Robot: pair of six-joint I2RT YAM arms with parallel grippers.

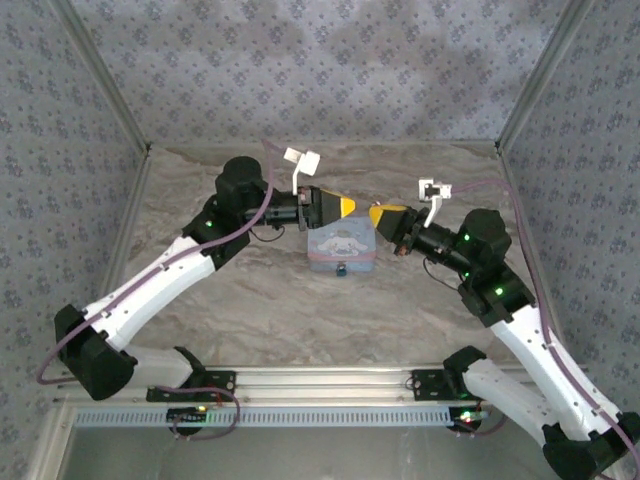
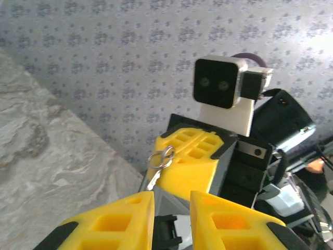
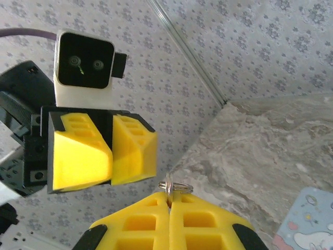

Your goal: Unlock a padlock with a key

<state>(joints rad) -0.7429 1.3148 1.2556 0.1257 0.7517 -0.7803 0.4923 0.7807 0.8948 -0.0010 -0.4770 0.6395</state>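
My right gripper (image 1: 381, 216) is shut on the key (image 2: 154, 178), pinching it at its ring (image 3: 175, 186), so the blade hangs down beside the yellow fingers (image 2: 192, 156). My left gripper (image 1: 345, 207) faces it tip to tip, a short way apart and above the table. Its jaws stand open by a narrow gap with nothing between them (image 2: 171, 195). The tiny dark padlock (image 1: 341, 269) sits at the front edge of the pastel tin (image 1: 341, 247), just below both grippers.
The tin's corner (image 3: 308, 221) lies on the marble-patterned table (image 1: 270, 300). Patterned walls close the back and both sides. There is open table to the left, right and front of the tin.
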